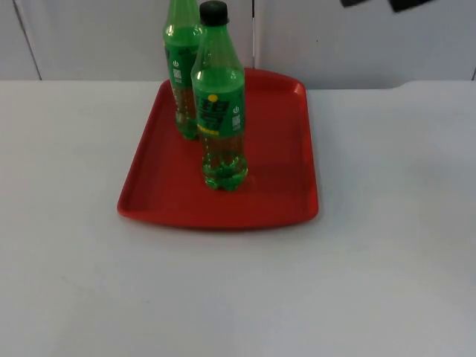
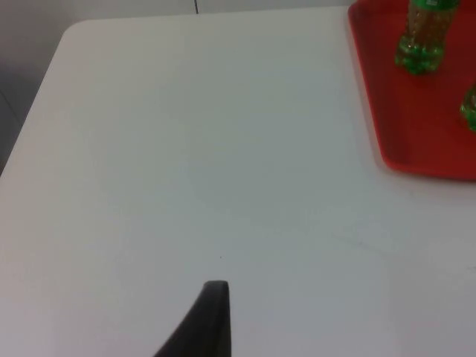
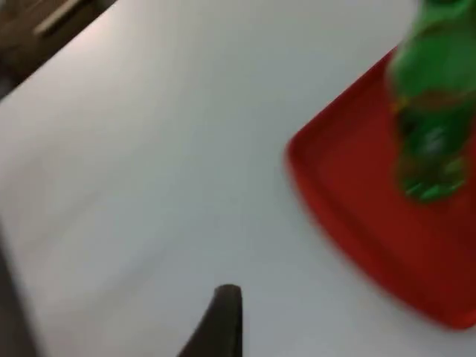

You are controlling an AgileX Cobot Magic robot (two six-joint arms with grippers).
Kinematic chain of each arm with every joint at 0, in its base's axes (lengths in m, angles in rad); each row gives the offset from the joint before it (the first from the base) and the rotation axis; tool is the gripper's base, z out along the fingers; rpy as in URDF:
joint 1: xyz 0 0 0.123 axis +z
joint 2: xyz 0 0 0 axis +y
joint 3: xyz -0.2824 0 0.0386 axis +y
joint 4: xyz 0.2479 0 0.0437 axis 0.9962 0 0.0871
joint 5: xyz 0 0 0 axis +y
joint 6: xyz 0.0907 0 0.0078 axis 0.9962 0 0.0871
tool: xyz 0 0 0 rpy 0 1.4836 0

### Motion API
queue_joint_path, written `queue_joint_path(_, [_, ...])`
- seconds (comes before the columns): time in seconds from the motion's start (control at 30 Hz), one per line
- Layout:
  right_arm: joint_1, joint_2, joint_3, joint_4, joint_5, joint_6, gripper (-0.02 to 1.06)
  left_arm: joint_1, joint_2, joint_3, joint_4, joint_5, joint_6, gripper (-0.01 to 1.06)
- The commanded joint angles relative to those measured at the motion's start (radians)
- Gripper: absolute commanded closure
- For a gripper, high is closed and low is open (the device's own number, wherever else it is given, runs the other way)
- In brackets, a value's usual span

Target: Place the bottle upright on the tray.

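Left of the tray (image 1: 286, 216), our left gripper (image 2: 212, 320) waits above bare table (image 1: 74, 282); we cannot tell its opening. Both bottles (image 1: 218, 104) stand upright on the tray. Our right gripper (image 3: 223, 320), opening likewise unclear, should withdraw without nudging them.

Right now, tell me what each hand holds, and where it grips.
Nothing is held. Both bottles, front and back, stand free on the tray.

Two green bottles (image 1: 218, 104) stand upright, close together, toward the far side of the red tray (image 1: 163, 195); its near part lies bare; the white table (image 1: 387, 245) around the tray is open on both sides.
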Motion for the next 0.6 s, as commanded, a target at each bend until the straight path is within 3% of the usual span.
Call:
queue_joint_path(0.0, [0.013, -0.077, 0.025, -0.034, -0.106, -0.001, 0.19, 0.001, -0.003, 0.004, -0.001, -0.01, -0.003, 0.0])
queue_joint_path(0.07, [0.017, -0.166, 0.085, -0.059, -0.224, -0.001, 0.19, 0.001, -0.003, 0.004, -0.001, -0.01, -0.003, 0.0])
queue_joint_path(0.1, [0.017, -0.166, 0.085, -0.059, -0.224, -0.001, 0.19, 0.001, -0.003, 0.004, -0.001, -0.01, -0.003, 0.0])
queue_joint_path(0.17, [0.017, -0.26, 0.163, -0.061, -0.317, -0.018, 0.19, 0.001, -0.003, 0.004, -0.001, -0.01, -0.003, 0.0])
queue_joint_path(0.27, [0.017, -0.398, 0.28, -0.122, -0.387, -0.025, 0.19, 0.001, -0.003, 0.004, -0.001, -0.01, -0.003, 0.0])
queue_joint_path(0.4, [0.017, -0.495, 0.347, -0.192, -0.387, -0.027, 0.19, 0.001, -0.003, 0.004, -0.001, -0.01, -0.003, 0.0])
queue_joint_path(0.57, [0.017, -0.627, 0.427, -0.21, -0.394, -0.027, 0.19, 0.001, -0.003, 0.004, -0.001, -0.01, -0.003, 0.0])
